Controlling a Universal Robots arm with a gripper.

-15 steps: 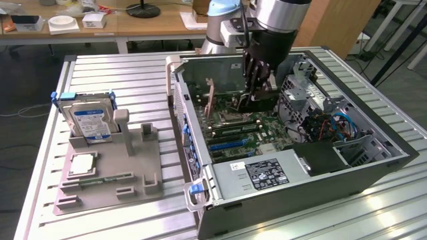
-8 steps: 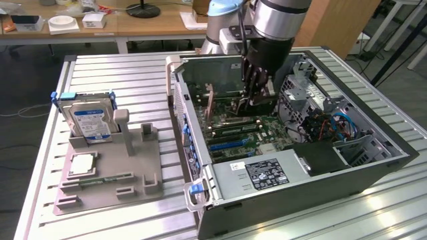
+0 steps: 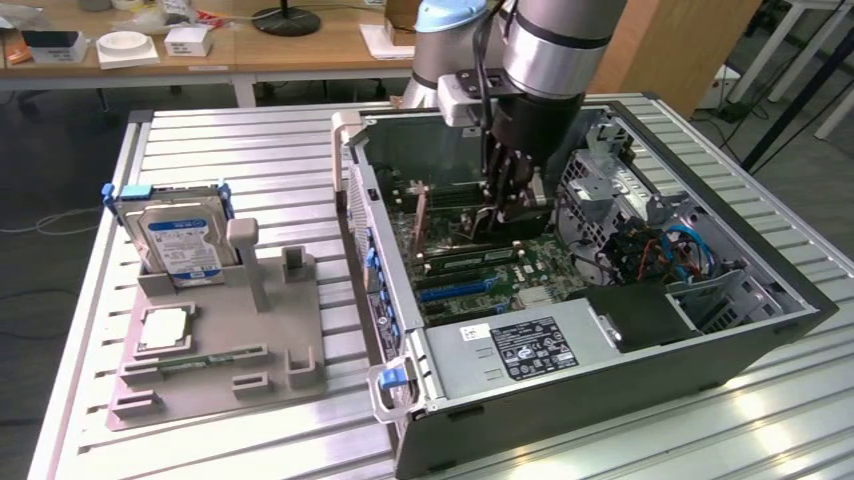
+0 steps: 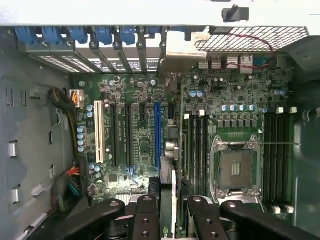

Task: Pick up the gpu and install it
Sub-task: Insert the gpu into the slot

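Gripper (image 3: 514, 212) is down inside the open case (image 3: 627, 340), arm coming in from above. In the wrist view the jaws are closed on the gpu (image 4: 174, 197). The card is seen edge-on, a thin strip pinched between the two black fingers (image 4: 146, 212).

The gpu stands upright over the board (image 4: 142, 150). Its edge runs just beside the blue slot (image 4: 157, 135), between that slot and the RAM slots (image 4: 197, 145) next to the CPU socket (image 4: 235, 167). Its far end reaches the rear slot row under the blue clips (image 4: 105, 35) (can't tell whether the edge connector is actually in a slot or just above it).

In the exterior view the fingers sit low over the middle of the board, with the PSU (image 3: 527, 345) nearer the camera and the drive cage (image 3: 607, 190) on the exterior view's right.

Outside the case, on the exterior view's left, a grey fixture (image 3: 267, 385) sits on the slatted table (image 3: 214, 135). The hard drive (image 3: 180, 245) stands upright in it, with a CPU (image 3: 163, 328) lying flat below it and a memory stick (image 3: 200, 362) lying in its groove. All of these are well apart from the gripper.
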